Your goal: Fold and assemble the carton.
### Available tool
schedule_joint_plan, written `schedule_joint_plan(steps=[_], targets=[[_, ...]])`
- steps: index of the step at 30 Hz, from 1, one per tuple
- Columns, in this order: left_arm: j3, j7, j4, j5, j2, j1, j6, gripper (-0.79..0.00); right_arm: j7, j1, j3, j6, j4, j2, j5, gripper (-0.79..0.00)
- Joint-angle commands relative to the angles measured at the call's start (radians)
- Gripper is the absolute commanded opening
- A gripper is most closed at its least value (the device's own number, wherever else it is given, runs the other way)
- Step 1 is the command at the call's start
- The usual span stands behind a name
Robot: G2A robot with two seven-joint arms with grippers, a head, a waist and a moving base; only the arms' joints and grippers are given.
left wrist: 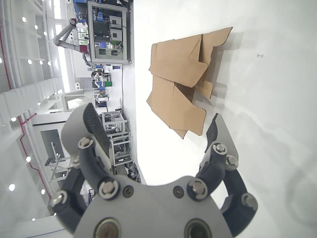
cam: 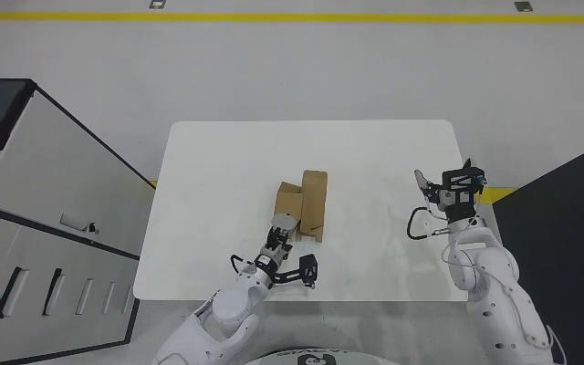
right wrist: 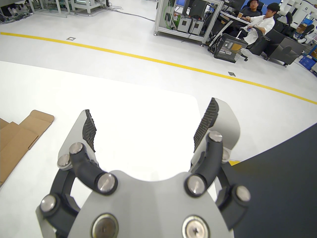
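A brown cardboard carton (cam: 304, 207) lies partly folded near the middle of the white table (cam: 383, 155), with loose flaps sticking out. My left gripper (cam: 279, 234) is at the carton's near end, open and holding nothing. In the left wrist view the carton (left wrist: 180, 80) lies just beyond the open gripper (left wrist: 151, 122), apart from both fingers. My right gripper (cam: 427, 185) hangs open over the table's right side, well away from the carton. The right wrist view has the open right gripper (right wrist: 148, 115) above bare table and a corner of the carton (right wrist: 22, 134) off to one side.
A grey cabinet (cam: 55, 219) stands beside the table's left edge. A dark panel (cam: 547, 219) borders the right side. A yellow floor line (cam: 292, 16) runs beyond the far edge. Bare table surface surrounds the carton.
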Motion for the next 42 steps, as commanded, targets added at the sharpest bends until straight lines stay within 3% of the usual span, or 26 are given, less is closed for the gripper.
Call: schedule_joint_plan(steps=[1,4,22,30,42], targets=[[0.002,-0.009,0.016,-0.005,-0.003,-0.004,0.004,0.0,0.0,0.0,0.0,0.0,0.0,0.0,0.0,0.0],[0.018,-0.052,0.027,0.008,-0.011,-0.012,0.021,0.0,0.0,0.0,0.0,0.0,0.0,0.0,0.0,0.0],[0.053,-0.046,0.092,0.006,-0.028,-0.047,0.047,0.0,0.0,0.0,0.0,0.0,0.0,0.0,0.0,0.0],[0.063,-0.071,0.14,0.001,-0.041,-0.074,0.046,-0.148,0.0,0.0,0.0,0.0,0.0,0.0,0.0,0.0],[0.067,-0.088,0.177,-0.012,-0.054,-0.086,0.043,-0.249,0.0,0.0,0.0,0.0,0.0,0.0,0.0,0.0]])
